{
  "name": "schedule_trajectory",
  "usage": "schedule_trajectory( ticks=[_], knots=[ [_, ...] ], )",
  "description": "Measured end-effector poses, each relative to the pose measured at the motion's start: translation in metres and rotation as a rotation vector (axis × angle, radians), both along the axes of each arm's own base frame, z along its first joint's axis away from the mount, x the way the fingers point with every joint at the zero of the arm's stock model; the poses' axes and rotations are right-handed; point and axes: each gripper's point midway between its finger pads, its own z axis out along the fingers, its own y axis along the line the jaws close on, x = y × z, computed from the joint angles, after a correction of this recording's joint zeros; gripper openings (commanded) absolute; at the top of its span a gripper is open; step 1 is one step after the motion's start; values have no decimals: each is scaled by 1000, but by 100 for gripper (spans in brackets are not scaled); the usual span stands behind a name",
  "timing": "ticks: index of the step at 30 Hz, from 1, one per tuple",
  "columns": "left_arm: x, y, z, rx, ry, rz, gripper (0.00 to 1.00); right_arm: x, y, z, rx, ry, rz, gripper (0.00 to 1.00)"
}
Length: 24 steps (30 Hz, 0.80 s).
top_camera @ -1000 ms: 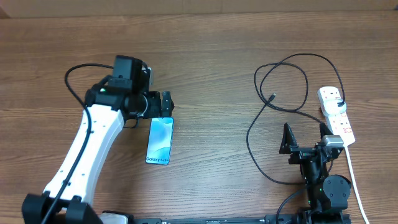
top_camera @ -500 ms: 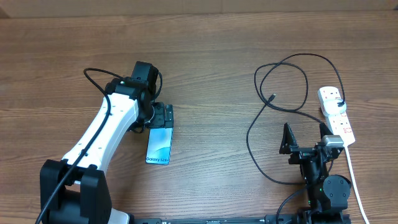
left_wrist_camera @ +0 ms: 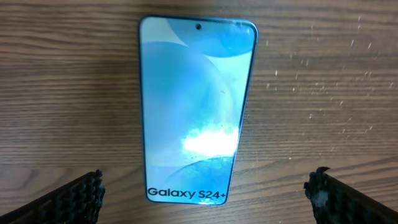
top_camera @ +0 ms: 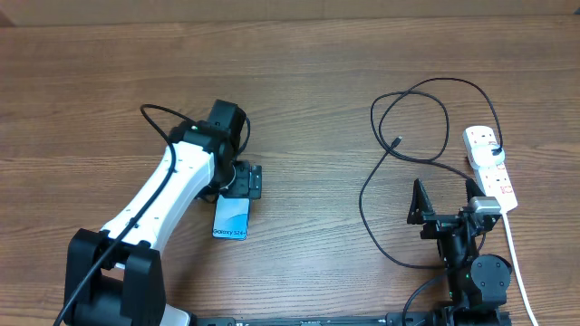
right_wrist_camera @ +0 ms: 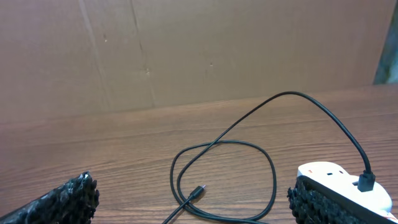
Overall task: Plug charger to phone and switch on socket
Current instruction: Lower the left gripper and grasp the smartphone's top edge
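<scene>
The phone lies flat on the brown wooden table, on the left side, with its screen up. The screen is light blue. In the left wrist view, black letters near the close end of the phone say "Galaxy S24+". A tiny dark dot for the camera sits at the far end of the screen.

The left end effector is over the far end of the phone. In its own camera the left end effector is spread wide. One black finger is out to one side of the phone and the other is out to the other side. Neither finger touches the phone, and it holds nothing.

The charger is a long thin black cable on the right side of the table, lying in big loose loops. Its small connector tip rests on the wood, well apart from the phone. The right wrist view shows the same tip lying inside a loop. The other end of the cable has a black plug that sits in the socket.

The socket is a long white strip at the far right of the table, with small red marks on it. No words on it can be read. A thick white cord runs from it toward the near edge.

The right end effector is near the front of the table, between the cable and the socket. Its fingers are spread wide and it holds nothing.
</scene>
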Motion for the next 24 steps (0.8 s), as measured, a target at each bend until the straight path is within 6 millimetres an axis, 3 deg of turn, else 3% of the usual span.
schedule_trajectory(
  ticks=[7, 24],
  knots=[
    [-10, 0, -11, 9, 24, -14, 99, 0, 0, 0, 0, 1, 0, 100],
    [-2, -3, -14, -3, -12, -14, 100, 0, 0, 0, 0, 0, 0, 100]
  ],
)
